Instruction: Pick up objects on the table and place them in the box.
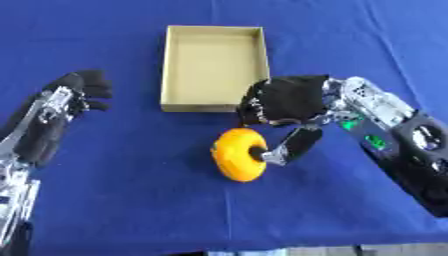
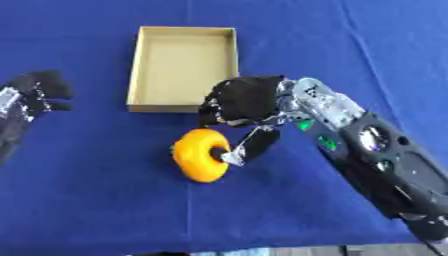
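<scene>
Cardboard box [image 1: 213, 67] lies open-topped on the blue tabletop [image 1: 131, 200], nothing visible inside it. Round orange fruit [image 1: 238, 154], like a tangerine, sits just in front of the box's near right corner, with its stem end facing left. Can't tell if it rests on the tabletop or is lifted slightly.

Right hand [image 1: 284, 102] comes in from the right side, palm over the box's near right corner, fingers curled downward. Its thumb [image 1: 293, 145] reaches down to the fruit's right side, but the fingers are still clear of it, so the hand doesn't hold it yet.

Left hand [image 1: 66, 100] is well to the left of the box, apart from it, holding nothing, fingers loosely bent and pointing right toward the middle of the table. Its arm runs down to the lower left corner.
</scene>
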Controlling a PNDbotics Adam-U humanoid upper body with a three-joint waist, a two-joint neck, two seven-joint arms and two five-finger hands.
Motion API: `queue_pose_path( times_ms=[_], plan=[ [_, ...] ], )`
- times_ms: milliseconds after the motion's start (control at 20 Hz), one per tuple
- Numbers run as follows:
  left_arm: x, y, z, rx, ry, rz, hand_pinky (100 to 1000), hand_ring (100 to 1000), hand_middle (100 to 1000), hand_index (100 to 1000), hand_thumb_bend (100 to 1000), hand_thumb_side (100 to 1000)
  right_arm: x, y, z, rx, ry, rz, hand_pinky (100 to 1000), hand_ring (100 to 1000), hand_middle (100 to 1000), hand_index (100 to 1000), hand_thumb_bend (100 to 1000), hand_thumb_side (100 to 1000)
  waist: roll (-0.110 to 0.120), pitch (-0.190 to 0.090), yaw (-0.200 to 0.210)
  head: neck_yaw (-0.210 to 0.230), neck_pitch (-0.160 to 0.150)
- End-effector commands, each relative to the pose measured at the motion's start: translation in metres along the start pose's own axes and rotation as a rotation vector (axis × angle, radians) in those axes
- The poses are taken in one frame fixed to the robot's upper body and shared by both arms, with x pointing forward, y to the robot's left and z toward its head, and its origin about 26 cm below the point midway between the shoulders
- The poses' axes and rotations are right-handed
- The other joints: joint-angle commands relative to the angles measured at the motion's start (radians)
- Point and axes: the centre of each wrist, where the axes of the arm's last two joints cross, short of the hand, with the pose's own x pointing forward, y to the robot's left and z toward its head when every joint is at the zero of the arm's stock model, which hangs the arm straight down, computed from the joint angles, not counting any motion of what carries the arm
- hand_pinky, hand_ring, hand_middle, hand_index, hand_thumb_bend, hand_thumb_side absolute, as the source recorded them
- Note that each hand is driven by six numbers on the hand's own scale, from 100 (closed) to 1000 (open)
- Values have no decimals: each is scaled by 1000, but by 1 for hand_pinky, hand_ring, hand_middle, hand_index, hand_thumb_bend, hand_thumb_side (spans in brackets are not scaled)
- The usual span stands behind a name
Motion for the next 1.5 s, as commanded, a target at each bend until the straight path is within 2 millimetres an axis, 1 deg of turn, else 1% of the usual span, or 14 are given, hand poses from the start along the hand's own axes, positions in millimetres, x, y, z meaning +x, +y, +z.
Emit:
queue_pose_path(
  times_ms=[50,100,150,300,500,550,650,750,850,900,1000,1250,1350,1500],
  plan=[
    [8,3,-2,-5,-24,-21,742,767,707,848,100,893,-4,-6,3,-23,7,5,751,741,662,727,100,505,2,-14,0,-3,5],
    [8,3,-2,-5,-24,-21,743,768,707,848,100,893,-4,-7,3,-36,5,1,743,733,647,666,100,442,2,-14,0,-4,5],
    [8,3,-2,-5,-24,-21,743,768,707,848,100,893,-4,-8,3,-50,5,-5,743,733,647,666,100,442,2,-14,0,-5,5],
    [8,3,-2,-5,-23,-20,743,768,708,848,100,894,-5,-8,4,-105,7,-32,729,715,612,529,100,367,1,-14,-2,-6,5],
    [7,3,-2,-5,-21,-19,743,769,708,849,100,895,-7,-7,6,-204,25,-90,706,687,565,385,100,267,1,-15,-4,-6,5],
    [7,3,-2,-5,-21,-18,743,769,708,849,100,895,-8,-6,7,-227,31,-107,706,687,565,385,100,267,1,-15,-4,-6,5],
    [7,3,-2,-4,-20,-18,744,769,708,849,100,895,-10,-6,8,-278,49,-142,679,634,518,277,100,215,1,-17,-5,-6,5],
    [7,3,-2,-3,-19,-18,744,770,709,849,100,895,-13,-6,10,-329,65,-172,661,586,491,214,100,197,1,-18,-6,-5,5],
    [6,3,-1,-2,-17,-17,744,770,709,849,100,896,-16,-7,12,-370,77,-195,654,562,477,196,100,195,0,-21,-8,-4,5],
    [6,3,-1,-2,-15,-17,744,770,709,849,100,896,-17,-8,14,-389,78,-214,640,530,453,182,100,200,0,-22,-10,-3,5],
    [5,3,0,-2,-11,-17,745,770,709,849,100,897,-21,-15,21,-422,72,-268,632,512,436,175,100,199,-2,-25,-13,-1,5],
    [4,4,1,-3,-3,-19,745,771,709,849,100,898,-36,-44,48,-444,84,-357,621,495,418,170,100,198,-6,-32,-20,-1,5],
    [4,4,2,-4,-1,-20,745,771,710,849,100,903,-42,-51,57,-449,103,-392,617,491,415,170,100,198,-7,-34,-20,-4,5],
    [4,5,1,-8,-2,-23,745,772,710,849,100,904,-56,-55,72,-452,162,-441,617,495,420,171,100,198,-10,-34,-15,-15,-5]
  ],
)
